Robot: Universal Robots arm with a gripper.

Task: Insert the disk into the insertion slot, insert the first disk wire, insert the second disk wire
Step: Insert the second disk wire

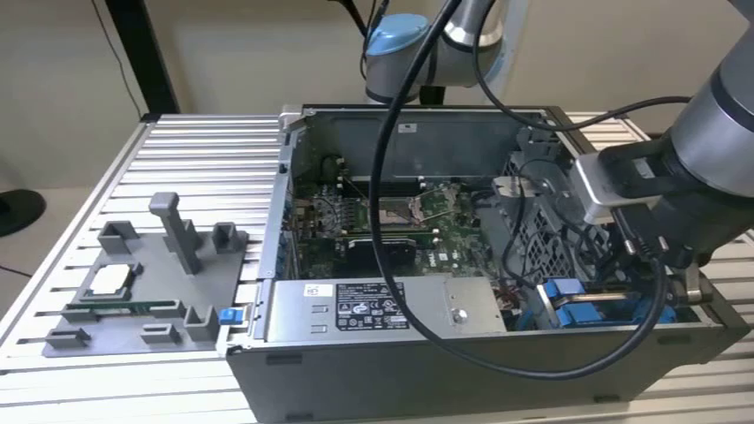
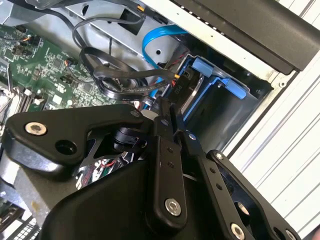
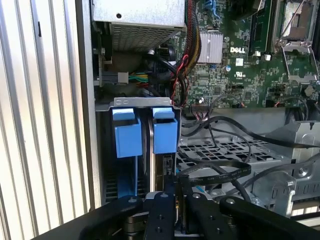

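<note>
A: Two blocky blue plastic tabs [image 3: 129,137] side by side, smooth and matte, under a bent grey metal lip. Belonging to what?

B: To the carrier around the disk [image 2: 191,94]. Standing on edge inside the insertion slot [image 3: 142,103], in a corner of the open computer case [image 1: 471,362]. Thin, flat, dark along the visible edge.

A: Anything else inside the case?

B: Green circuit board [image 1: 389,234] studded with small parts, grey boxy power supply [image 1: 377,309] with a white label, perforated grey metal cage [image 3: 210,150], bundles of red, yellow and black wires [image 3: 192,45]. Also a flat black cable [image 3: 217,172] looping just above the cage, and a glossy blue cable [image 2: 150,42] curving behind the disk.

A: And the jaws?

B: Black, matte, bolted with round silver screws, hanging just beside the disk's end. Clenched or released: clenched.

A: Underneath it all?

B: Ribbed aluminium surface [image 1: 200,150], plus a grey plastic fixture [image 1: 154,291] with upright posts toward the exterior view's left.
</note>
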